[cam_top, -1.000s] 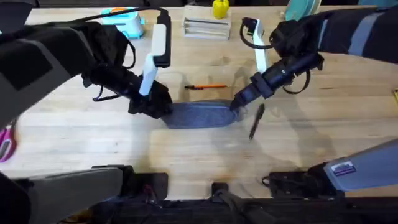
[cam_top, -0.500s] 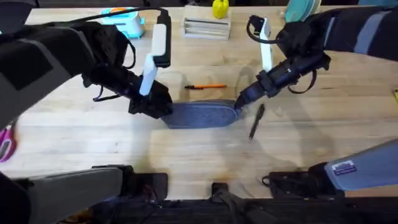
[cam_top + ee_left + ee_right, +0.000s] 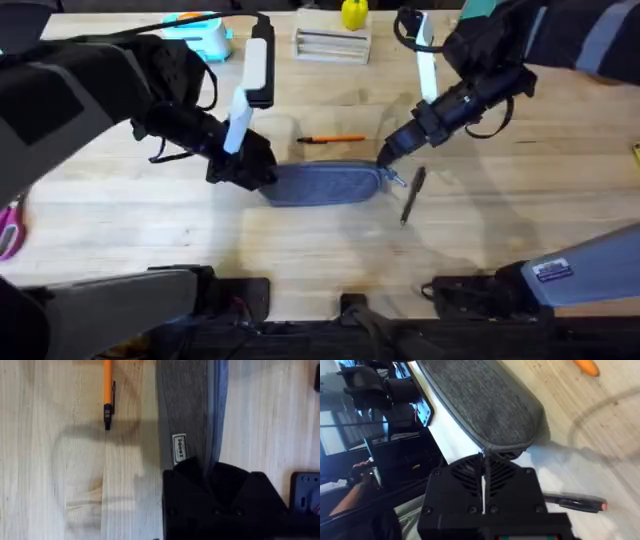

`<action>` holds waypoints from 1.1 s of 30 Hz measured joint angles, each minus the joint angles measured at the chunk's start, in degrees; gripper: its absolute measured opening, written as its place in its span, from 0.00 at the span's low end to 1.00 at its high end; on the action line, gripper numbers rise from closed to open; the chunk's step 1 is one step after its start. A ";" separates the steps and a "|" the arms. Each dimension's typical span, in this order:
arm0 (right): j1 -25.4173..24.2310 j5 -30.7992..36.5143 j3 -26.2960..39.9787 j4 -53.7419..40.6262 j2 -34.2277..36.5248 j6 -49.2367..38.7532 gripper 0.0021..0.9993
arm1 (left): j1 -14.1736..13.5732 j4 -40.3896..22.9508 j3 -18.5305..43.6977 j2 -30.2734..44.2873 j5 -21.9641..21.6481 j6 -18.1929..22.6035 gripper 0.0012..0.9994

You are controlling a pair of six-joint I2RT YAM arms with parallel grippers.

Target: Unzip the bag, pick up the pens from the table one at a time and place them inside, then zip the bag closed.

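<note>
The bag (image 3: 325,184) lies lengthwise between the arms on the surface (image 3: 300,250). Left jaws (image 3: 250,170) clamp its left end; right jaws (image 3: 388,163), together, pinch the zipper pull (image 3: 396,180).

bag's (image 3: 325,184) left end hidden — zipper pull unclear

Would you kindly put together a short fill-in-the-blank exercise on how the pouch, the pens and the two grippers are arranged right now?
1. The left gripper is clamped on the ____ end of the bag.
2. The orange pen lies on the table, on the ____ side of the bag from the arm bases.
3. The black pen lies next to the bag's ____ end.
4. The right gripper is at the bag's ____ end.

Missing words: left; far; right; right
</note>
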 joint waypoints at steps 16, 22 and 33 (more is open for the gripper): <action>7.41 0.41 1.81 1.63 0.01 2.28 0.03 | -0.02 -0.31 0.00 0.01 0.02 0.00 0.04; 12.42 0.27 2.13 7.08 0.01 8.03 0.03 | -0.02 -0.32 0.00 0.00 0.02 0.00 0.04; 19.00 1.13 6.86 15.60 0.00 17.50 0.03 | 0.00 -0.19 0.00 0.00 0.00 0.00 0.04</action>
